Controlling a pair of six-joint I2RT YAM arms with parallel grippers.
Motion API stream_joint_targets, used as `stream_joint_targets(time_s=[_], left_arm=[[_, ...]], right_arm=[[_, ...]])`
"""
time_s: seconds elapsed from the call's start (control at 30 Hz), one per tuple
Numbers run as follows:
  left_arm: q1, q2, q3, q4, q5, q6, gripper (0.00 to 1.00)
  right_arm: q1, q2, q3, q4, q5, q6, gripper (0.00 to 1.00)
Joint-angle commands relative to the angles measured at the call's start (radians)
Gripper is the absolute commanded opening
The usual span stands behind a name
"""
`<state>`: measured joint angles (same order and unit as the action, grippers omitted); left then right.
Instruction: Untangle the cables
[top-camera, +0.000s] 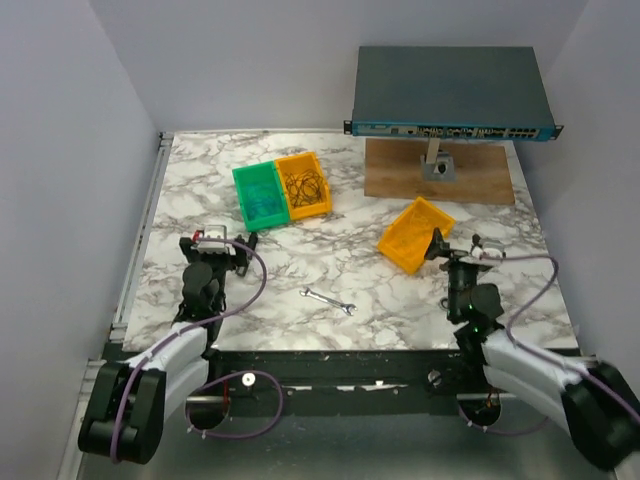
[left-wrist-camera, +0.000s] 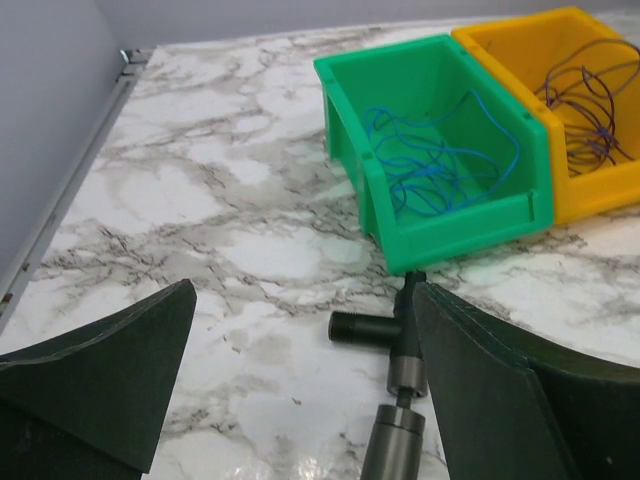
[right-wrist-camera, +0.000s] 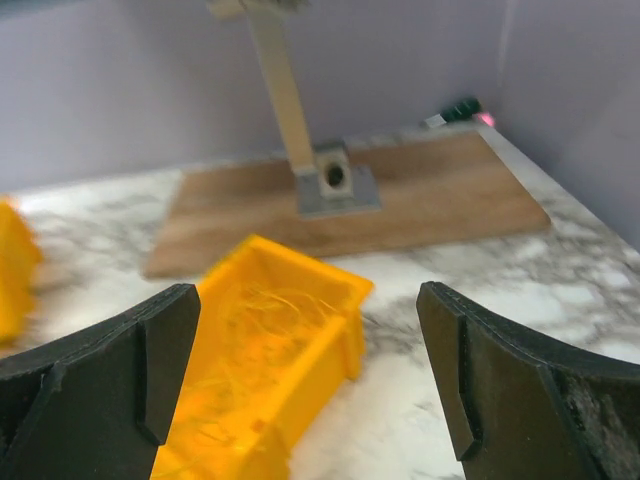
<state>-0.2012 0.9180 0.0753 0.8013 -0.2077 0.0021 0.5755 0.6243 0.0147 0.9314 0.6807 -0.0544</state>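
Thin blue cables (left-wrist-camera: 440, 165) lie coiled in a green bin (left-wrist-camera: 455, 235). Thin black cables (left-wrist-camera: 590, 100) lie in the orange bin (left-wrist-camera: 600, 195) touching it on the right. Thin yellow-orange cables (right-wrist-camera: 245, 335) lie in a separate yellow bin (right-wrist-camera: 320, 345). In the top view the green bin (top-camera: 243, 180) and the orange bin (top-camera: 322, 200) stand at centre left, and the yellow bin (top-camera: 398, 252) at centre right. My left gripper (top-camera: 226, 250) is open and empty, just in front of the green bin. My right gripper (top-camera: 452, 252) is open and empty, just right of the yellow bin.
A black T-shaped tool (left-wrist-camera: 395, 330) lies on the marble between my left fingers, close to the right one. A small wrench (top-camera: 329, 301) lies near the front centre. A network switch (top-camera: 450, 95) on a post stands on a wooden board (top-camera: 440, 180) at the back right.
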Motion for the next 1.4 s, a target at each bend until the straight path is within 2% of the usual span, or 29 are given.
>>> stream_joint_targets(time_s=[0.0, 0.1, 0.13, 0.17, 0.33, 0.37, 0.43, 0.5, 0.57, 0.6, 0.67, 0.73, 1.37], left_arm=[[0.052, 0.057, 0.015, 0.211, 0.046, 0.026, 0.91], [0.098, 0.105, 0.034, 0.247, 0.063, 0.006, 0.91], [0.109, 0.123, 0.035, 0.275, 0.074, 0.003, 0.91], [0.126, 0.142, 0.028, 0.304, 0.094, 0.003, 0.91], [0.192, 0.396, -0.009, 0.669, 0.179, -0.047, 0.87], [0.192, 0.384, -0.001, 0.64, 0.192, -0.05, 0.87], [0.192, 0.336, 0.049, 0.458, 0.144, -0.074, 0.87], [0.192, 0.364, 0.079, 0.448, 0.125, -0.072, 0.89], [0.192, 0.347, 0.12, 0.334, 0.149, -0.069, 0.9], [0.192, 0.355, 0.138, 0.318, 0.164, -0.061, 0.98], [0.192, 0.354, 0.171, 0.251, 0.189, -0.047, 0.99], [0.192, 0.362, 0.16, 0.289, 0.205, -0.042, 0.99], [0.192, 0.363, 0.173, 0.257, 0.207, -0.042, 0.99]], right_arm=[[-0.16, 0.49, -0.142, 0.578, -0.061, 0.074, 1.0], [-0.222, 0.774, -0.08, 0.762, -0.141, 0.09, 0.99], [-0.224, 0.852, -0.066, 0.834, -0.147, 0.022, 0.99], [-0.228, 0.891, -0.05, 0.846, -0.147, 0.011, 0.97], [-0.391, 1.016, -0.003, 0.847, -0.333, 0.122, 0.97], [-0.399, 1.023, 0.022, 0.829, -0.347, 0.125, 0.97], [-0.406, 1.023, 0.066, 0.72, -0.355, 0.143, 1.0], [-0.414, 1.04, 0.102, 0.69, -0.331, 0.147, 1.0], [-0.426, 1.003, 0.152, 0.533, -0.325, 0.178, 1.0], [-0.433, 1.004, 0.178, 0.483, -0.333, 0.182, 1.0], [-0.436, 1.018, 0.218, 0.437, -0.339, 0.173, 1.0], [-0.442, 1.008, 0.222, 0.405, -0.344, 0.189, 1.0], [-0.443, 1.012, 0.212, 0.438, -0.346, 0.173, 1.0]])
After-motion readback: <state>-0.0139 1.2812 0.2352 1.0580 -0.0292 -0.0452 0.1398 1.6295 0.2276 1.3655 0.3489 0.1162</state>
